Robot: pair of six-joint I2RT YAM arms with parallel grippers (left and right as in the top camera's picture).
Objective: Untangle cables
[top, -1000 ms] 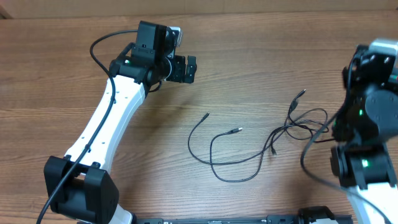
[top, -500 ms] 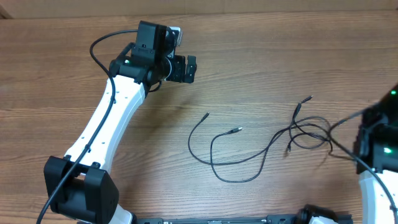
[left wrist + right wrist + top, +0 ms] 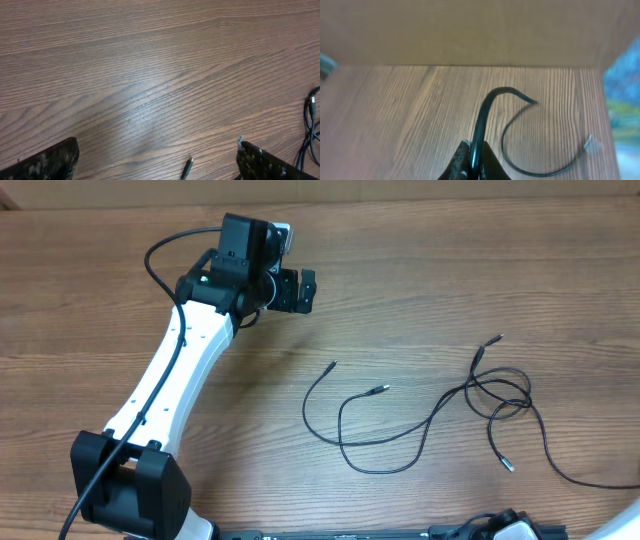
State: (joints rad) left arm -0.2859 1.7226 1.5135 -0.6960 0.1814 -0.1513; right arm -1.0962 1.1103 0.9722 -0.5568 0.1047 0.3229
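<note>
Thin black cables (image 3: 384, 471) lay on the desk (image 3: 450, 260) across the centre and right of the overhead frame. They curved loosely, crossed in a tangle at right, and had small plugs at their ends. The left end effector (image 3: 298, 290), upper left, stood released. The right end effector (image 3: 474, 162) was clenched on a cable (image 3: 485, 112).

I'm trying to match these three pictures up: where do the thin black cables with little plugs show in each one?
Overhead: the thin black cables lie loosely looped, centre to right, one strand running off the right edge.
Left wrist: one plug tip at bottom centre, strands at the right edge.
Right wrist: one strand curves up from the shut right gripper at bottom centre.
Shared landmark: the brown wood-grain tabletop.
</note>
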